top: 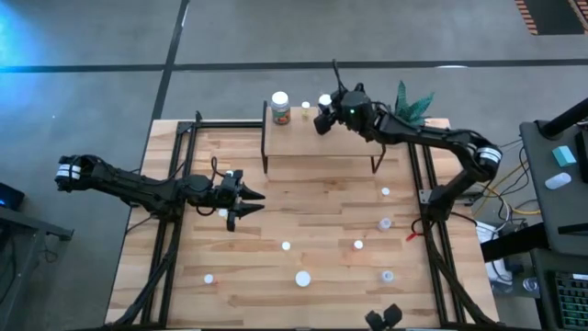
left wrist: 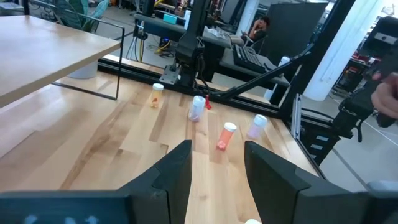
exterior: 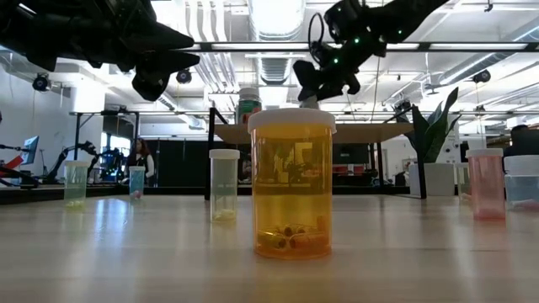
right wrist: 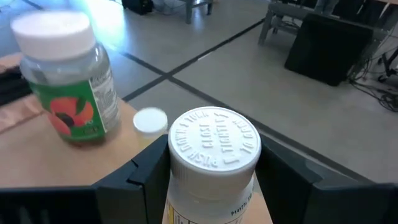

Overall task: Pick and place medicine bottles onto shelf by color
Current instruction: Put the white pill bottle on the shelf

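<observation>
- Bottle [right wrist: 213, 163] sat clamped in my right gripper [top: 323, 118], over the shelf [top: 322, 140] at twelve o'clock.
- My left gripper [top: 250, 202] hovered at nine o'clock, half-open, holding nothing.

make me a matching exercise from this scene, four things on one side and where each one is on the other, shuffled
Things:
1. left pincer
2. right pincer
3. bottle with the green and orange label
4. potted plant

Places:
A. standing on the shelf, near its left end
B. at the table's far right corner, behind the right arm
C. empty, over the table's left half
D. over the shelf's back edge, closed on a white-capped bottle

Pairs: 1-C, 2-D, 3-A, 4-B
</observation>
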